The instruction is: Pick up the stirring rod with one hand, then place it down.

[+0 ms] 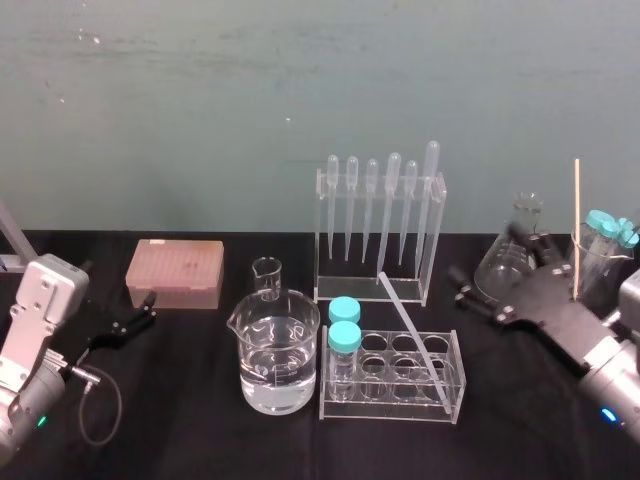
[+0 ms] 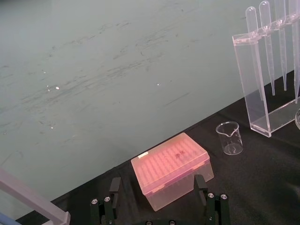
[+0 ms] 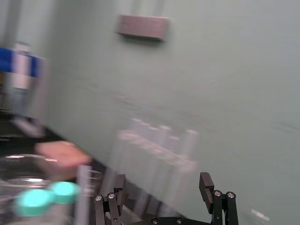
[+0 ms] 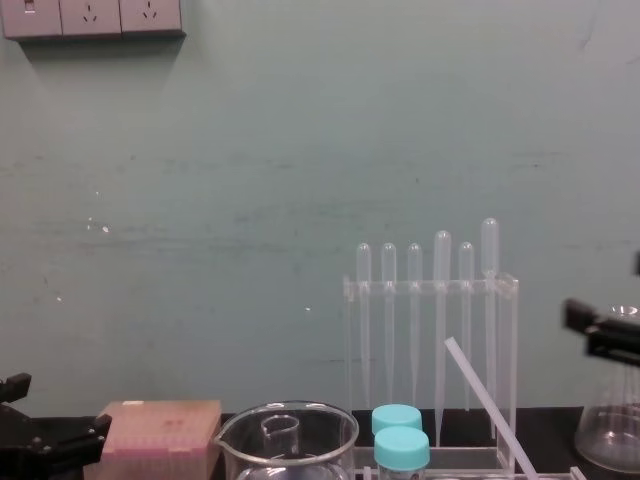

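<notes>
Black tabletop [image 1: 180,440]: stirring rod [image 1: 410,328] leans on tube rack [image 1: 385,408], near right hand [image 1: 463,285].

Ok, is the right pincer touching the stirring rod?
Apart. The head view shows the right pincer open, with bare black tabletop between it and the stirring rod leaning in the test tube rack.

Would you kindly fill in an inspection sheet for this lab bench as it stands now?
Surface: black table, nothing spilled seen.
Job's things: stirring rod leans slantwise in the test tube rack, ungripped.
Clutter: pipette rack, water-filled beaker, small beaker, pink tip box, flask.
Grippers: left gripper open near the tip box; right gripper open beside the flask.
Cables: grey cable looped by the left arm.
Surroundings: teal wall, wall sockets.
</notes>
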Action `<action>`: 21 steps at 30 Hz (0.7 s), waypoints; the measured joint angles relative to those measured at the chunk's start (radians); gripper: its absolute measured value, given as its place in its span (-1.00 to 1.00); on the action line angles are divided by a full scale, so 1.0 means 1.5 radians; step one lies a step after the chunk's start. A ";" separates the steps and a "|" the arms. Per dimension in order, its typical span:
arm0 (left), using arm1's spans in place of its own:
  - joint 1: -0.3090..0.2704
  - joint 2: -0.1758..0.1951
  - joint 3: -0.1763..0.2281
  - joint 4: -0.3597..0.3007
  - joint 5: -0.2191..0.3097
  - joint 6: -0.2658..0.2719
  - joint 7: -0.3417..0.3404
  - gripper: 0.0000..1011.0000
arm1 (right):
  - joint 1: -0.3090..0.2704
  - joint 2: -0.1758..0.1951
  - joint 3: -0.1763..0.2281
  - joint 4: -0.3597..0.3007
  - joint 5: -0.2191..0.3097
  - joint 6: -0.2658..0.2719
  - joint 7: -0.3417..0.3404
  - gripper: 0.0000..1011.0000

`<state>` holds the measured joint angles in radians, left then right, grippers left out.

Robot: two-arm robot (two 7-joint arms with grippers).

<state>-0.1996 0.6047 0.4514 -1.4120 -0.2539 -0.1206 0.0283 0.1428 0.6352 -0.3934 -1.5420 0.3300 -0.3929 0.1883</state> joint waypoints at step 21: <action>0.000 0.000 0.000 0.000 0.000 0.000 0.000 0.98 | 0.131 -0.050 -0.068 0.114 0.176 0.218 0.295 0.98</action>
<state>-0.1996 0.6047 0.4514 -1.4120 -0.2539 -0.1205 0.0283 0.3390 0.5607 -0.4952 -1.3711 0.5942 -0.0663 0.6313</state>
